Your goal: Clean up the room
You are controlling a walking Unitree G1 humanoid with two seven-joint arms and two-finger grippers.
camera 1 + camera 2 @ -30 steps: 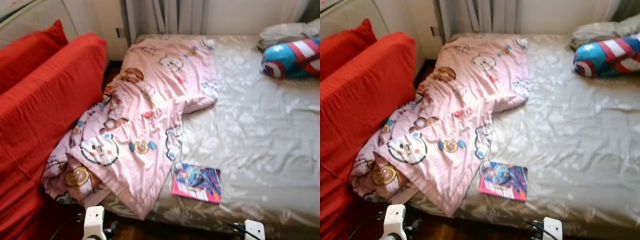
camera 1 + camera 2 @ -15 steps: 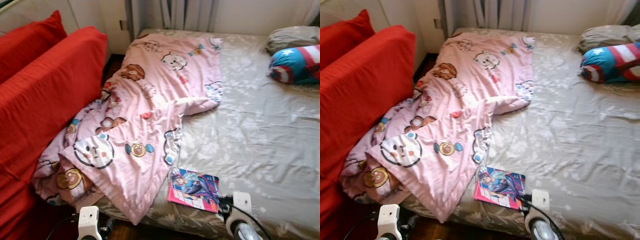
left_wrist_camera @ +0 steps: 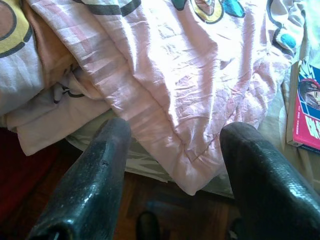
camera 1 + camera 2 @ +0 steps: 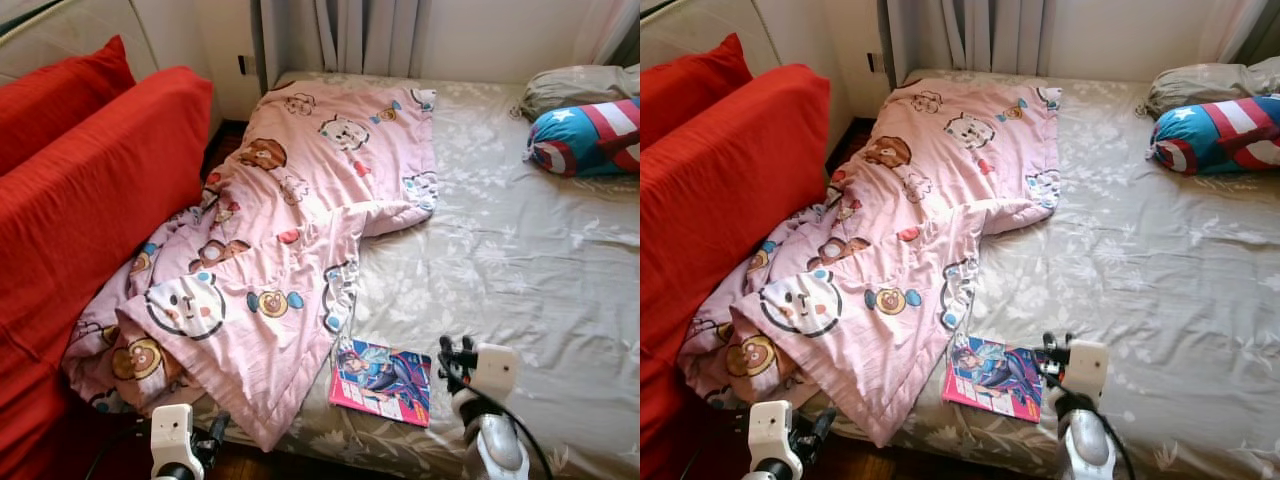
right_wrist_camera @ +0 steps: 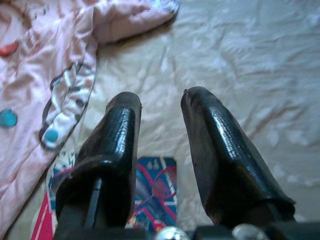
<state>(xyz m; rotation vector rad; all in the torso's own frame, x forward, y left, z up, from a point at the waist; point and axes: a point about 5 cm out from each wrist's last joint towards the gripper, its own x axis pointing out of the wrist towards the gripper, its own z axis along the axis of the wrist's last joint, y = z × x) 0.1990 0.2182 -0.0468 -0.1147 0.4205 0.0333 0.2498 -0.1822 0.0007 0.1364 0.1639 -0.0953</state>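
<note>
The comic book (image 4: 381,381) lay flat near the bed (image 4: 540,260) front edge, just left of the right gripper (image 4: 455,358), fingers apart, the nearer arm by judgement.

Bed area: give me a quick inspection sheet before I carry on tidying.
Surface: bed with a wrinkled grey-beige sheet.
Job's things: pink quilt crumpled, draped off the bed's edge; book flat near the front edge, beside the quilt.
Clutter: blue, red and white cushion and grey pillow at the far corner.
Grippers: right end effector open, above the sheet beside the book; left end effector open, low by the quilt's hanging corner.
Cables: black cable on the right arm.
Surroundings: red sofa, curtain, wooden floor.
</note>
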